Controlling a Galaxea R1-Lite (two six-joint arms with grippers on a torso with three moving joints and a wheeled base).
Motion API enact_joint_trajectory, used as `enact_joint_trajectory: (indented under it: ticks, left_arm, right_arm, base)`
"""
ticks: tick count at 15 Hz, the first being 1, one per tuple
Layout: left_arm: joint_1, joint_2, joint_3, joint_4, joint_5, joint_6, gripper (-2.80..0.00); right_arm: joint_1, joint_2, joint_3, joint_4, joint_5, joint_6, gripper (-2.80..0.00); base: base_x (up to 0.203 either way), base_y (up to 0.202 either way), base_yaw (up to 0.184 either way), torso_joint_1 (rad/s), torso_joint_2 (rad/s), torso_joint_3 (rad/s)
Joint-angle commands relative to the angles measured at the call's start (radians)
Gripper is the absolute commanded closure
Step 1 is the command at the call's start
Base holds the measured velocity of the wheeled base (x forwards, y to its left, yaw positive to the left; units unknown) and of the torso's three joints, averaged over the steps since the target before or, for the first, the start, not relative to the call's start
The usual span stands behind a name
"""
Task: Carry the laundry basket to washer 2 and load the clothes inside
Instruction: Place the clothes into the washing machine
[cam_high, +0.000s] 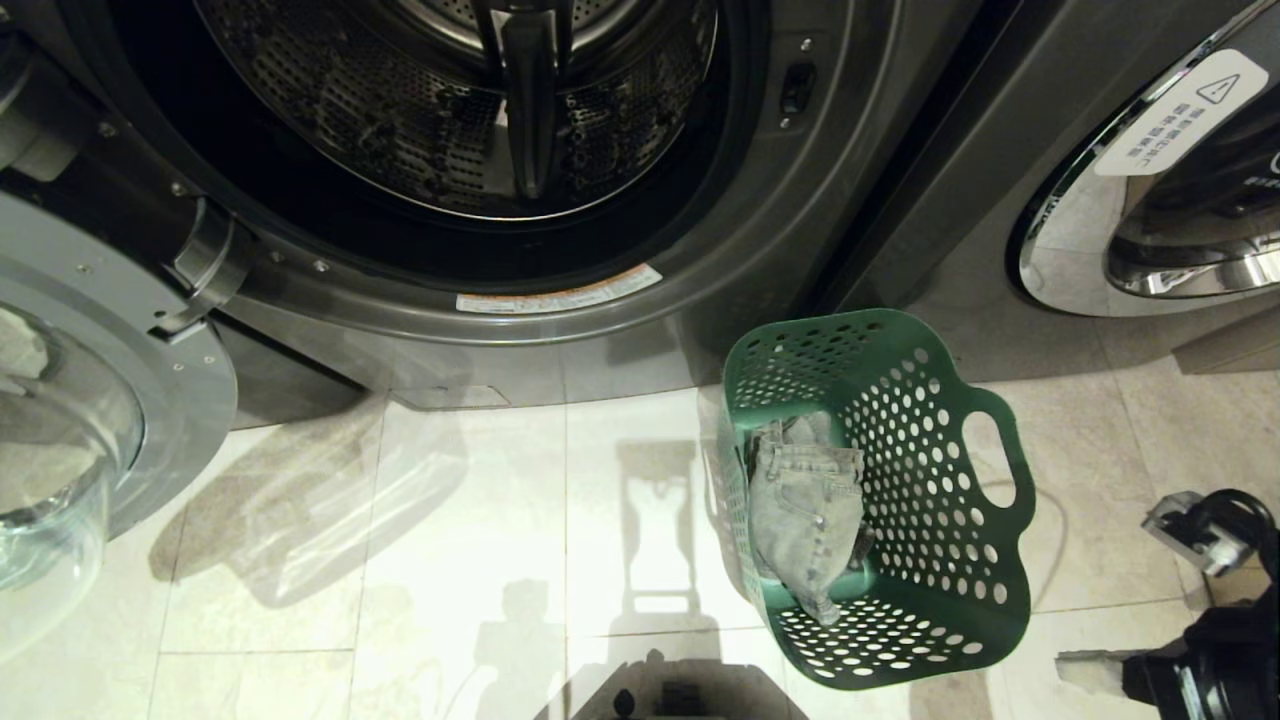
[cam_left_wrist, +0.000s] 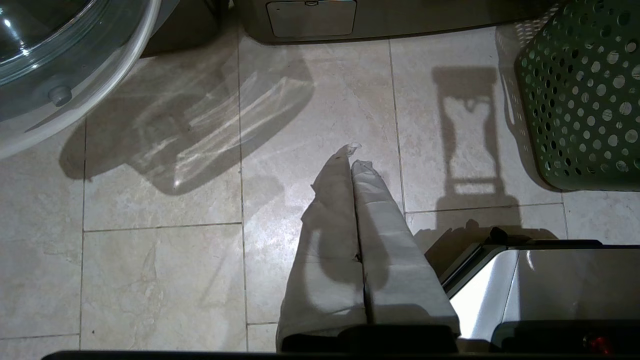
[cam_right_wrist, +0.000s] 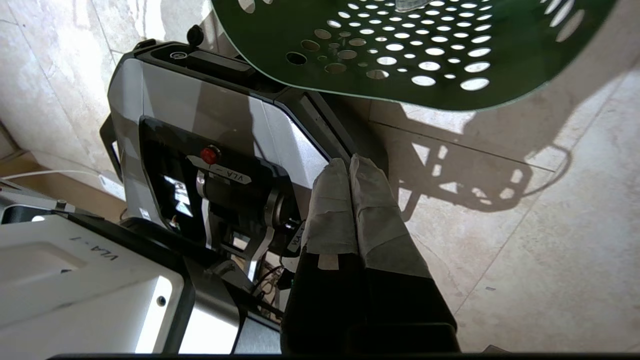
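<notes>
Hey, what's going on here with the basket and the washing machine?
A dark green perforated plastic laundry basket sits on the tiled floor before an open dark grey front-load washer, its drum empty. Faded grey-blue denim clothes lie inside the basket. Neither gripper holds anything: the left gripper hangs shut above the floor, the right gripper shut near the basket.

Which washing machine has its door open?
The big washer left of the green basket: its door is swung aside, showing the drum. The other washer's door is shut.

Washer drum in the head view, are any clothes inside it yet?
No. The washer drum shows only bare perforated metal, while the denim clothes lie in the laundry basket on the floor.
</notes>
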Motion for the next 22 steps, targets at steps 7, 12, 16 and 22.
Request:
enact_joint_trajectory:
  ticks: [7,12,16,22]
  left_arm:
    - [0.000,0.000,0.002,0.000,0.000,0.000,0.00]
    - [0.001,0.000,0.002,0.001,0.000,0.000,0.00]
    - [0.001,0.000,0.002,0.000,0.000,0.000,0.00]
    - [0.000,0.000,0.002,-0.001,0.000,0.000,0.00]
  right_arm:
    - [0.011,0.650,-0.092,-0.569,-0.052,0.006,-2.80]
    - [0.015,0.896,-0.216,-0.686,-0.071,-0.003,-2.80]
    - [0.037,1.005,-0.344,-0.698,-0.069,0.006,-2.80]
    - [0.073,1.134,-0.498,-0.799,-0.153,0.002,-2.80]
  base:
    - [0.000,0.000,0.000,0.000,0.00,0.000]
    - [0.000,0.000,0.000,0.000,0.00,0.000]
    - [0.000,0.000,0.000,0.000,0.00,0.000]
    - [0.000,0.000,0.000,0.000,0.00,0.000]
